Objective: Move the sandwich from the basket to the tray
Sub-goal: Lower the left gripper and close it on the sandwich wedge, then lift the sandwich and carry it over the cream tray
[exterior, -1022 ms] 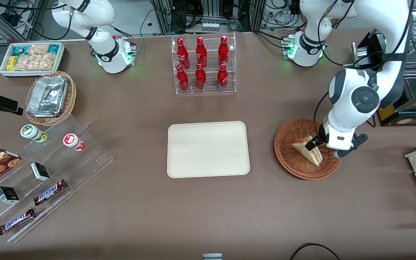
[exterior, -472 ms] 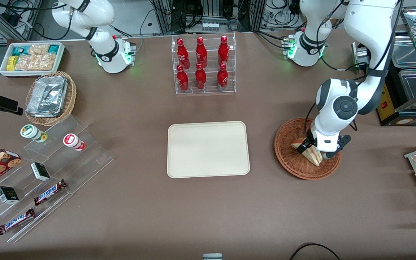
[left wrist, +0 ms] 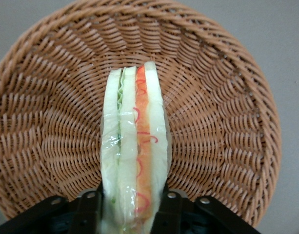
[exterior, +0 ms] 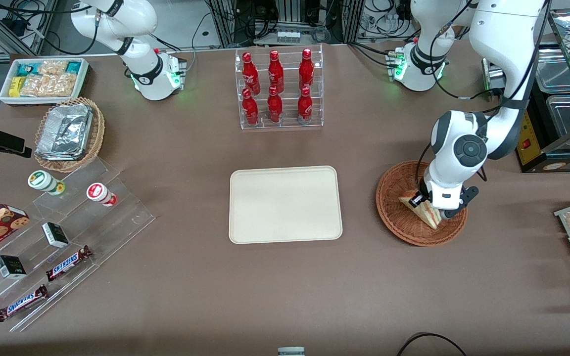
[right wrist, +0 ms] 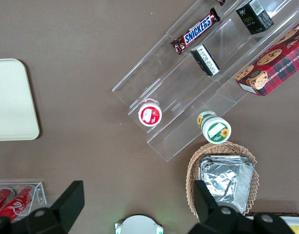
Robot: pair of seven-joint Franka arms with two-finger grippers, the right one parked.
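You have the gripper (left wrist: 132, 207) down in the basket (exterior: 398, 216), its fingers (left wrist: 93, 207) closed against both bread faces of the sandwich (left wrist: 134, 146), which stands on edge there, well apart from the tray (exterior: 285, 204). Treat the sandwich as light, soft and easily crushed; its clear wrap looks slippery, so squeeze gently across the flat faces near the wide end, never on the filling edge. Readable writing lies toward the parked arm's end: "SNICKERS" on two bars (exterior: 67, 262). The red bottles (exterior: 275, 86) carry script too small to read.
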